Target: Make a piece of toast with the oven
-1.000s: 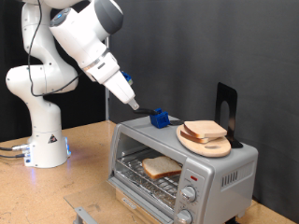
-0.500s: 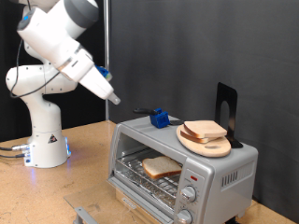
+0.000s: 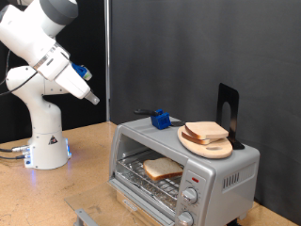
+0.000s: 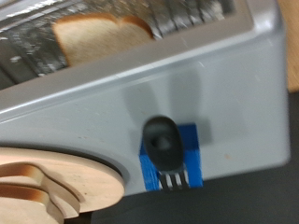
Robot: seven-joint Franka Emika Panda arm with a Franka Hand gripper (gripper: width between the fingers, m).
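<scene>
The silver oven (image 3: 221,174) stands at the exterior view's right, with two knobs on its front. One piece of toast (image 3: 162,169) lies on the wire rack inside it, and the wrist view shows that slice (image 4: 98,37) too. Two more, browner slices rest on a round wooden plate (image 3: 218,148) on the oven's top. My gripper (image 3: 91,97) hangs high at the exterior view's left, far from the oven, with nothing seen between its fingers. The fingers do not show in the wrist view.
A blue block with a black handle (image 3: 160,119) lies on the oven's top (image 4: 224,84), beside the wooden plate (image 4: 56,182). A black stand (image 3: 228,108) rises behind the plate. The arm's white base (image 3: 45,141) stands on the wooden table at the left.
The arm has swung up and to the exterior view's left, away from the blue block on the oven top. The block, the slices and the oven stay where they were.
</scene>
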